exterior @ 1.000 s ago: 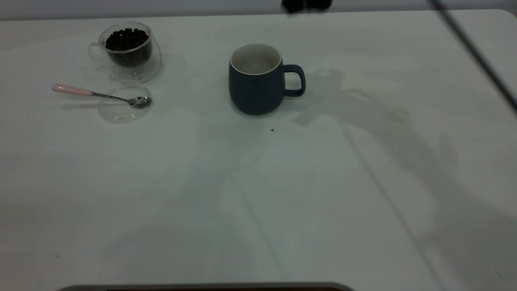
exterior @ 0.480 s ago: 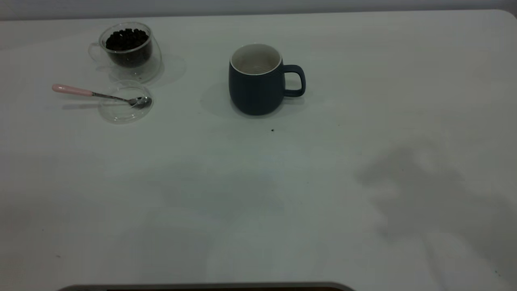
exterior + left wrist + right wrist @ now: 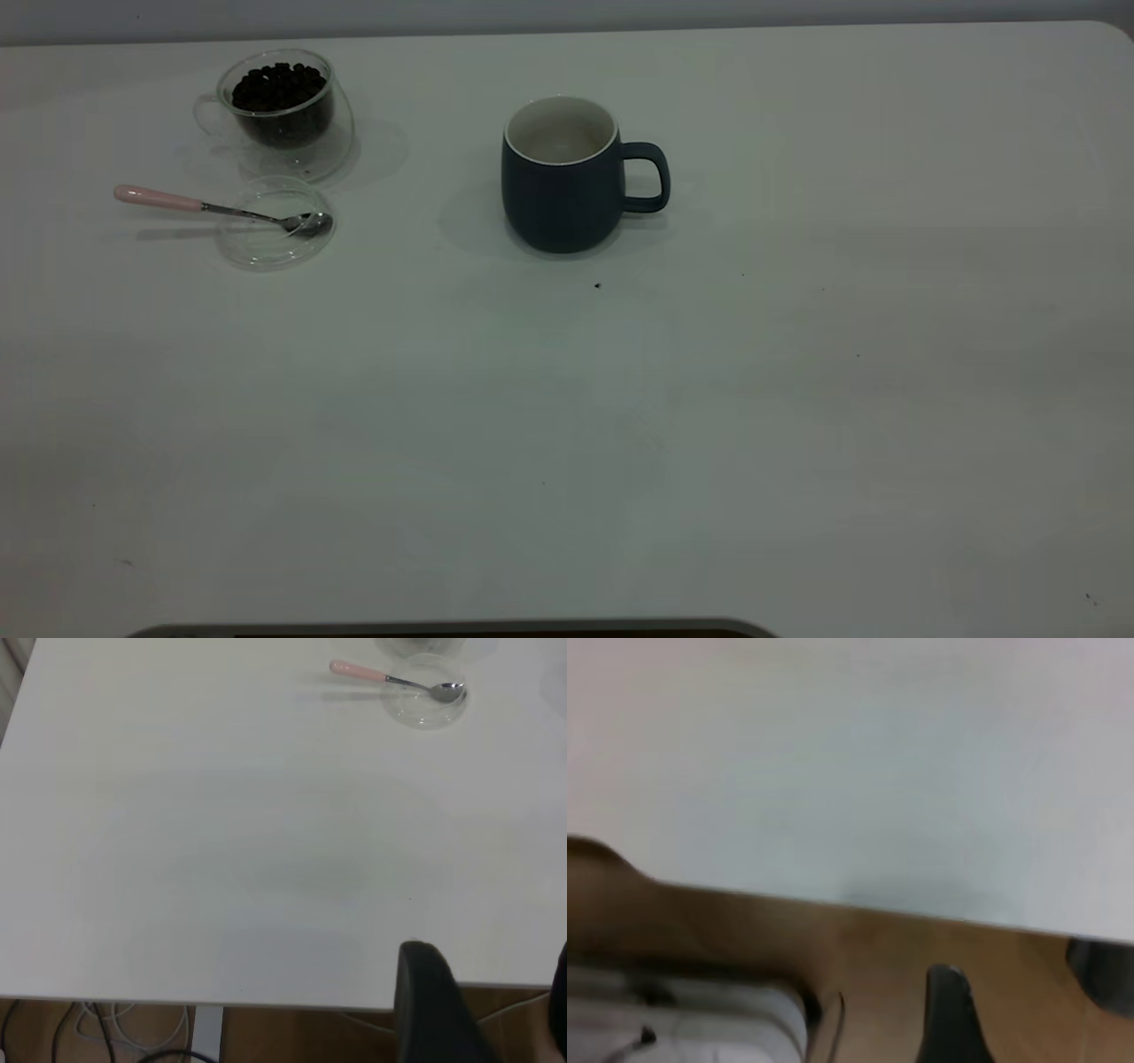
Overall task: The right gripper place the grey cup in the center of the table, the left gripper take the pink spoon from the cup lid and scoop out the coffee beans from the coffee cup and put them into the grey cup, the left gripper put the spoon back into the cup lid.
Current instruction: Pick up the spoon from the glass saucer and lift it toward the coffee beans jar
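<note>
My left fingers (image 3: 483, 1010) wait apart off the table (image 3: 797, 399) edge; the light, slippery spoon (image 3: 221, 209) (pink handle overhanging the lid (image 3: 270, 239)) wants a handle grip. Right fingers: cannot tell.

Setting: looked like a lab or test bench | evidence: bare white table (image 3: 797, 399), loose cables (image 3: 97, 1028) on brown floor (image 3: 744, 930) beneath

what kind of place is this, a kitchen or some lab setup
Probably a lab or test bench, not a kitchen: a bare white table holds only a few staged props, a grey cup, a glass coffee cup of beans and a pink spoon, with loose cables on the floor beneath.
</note>
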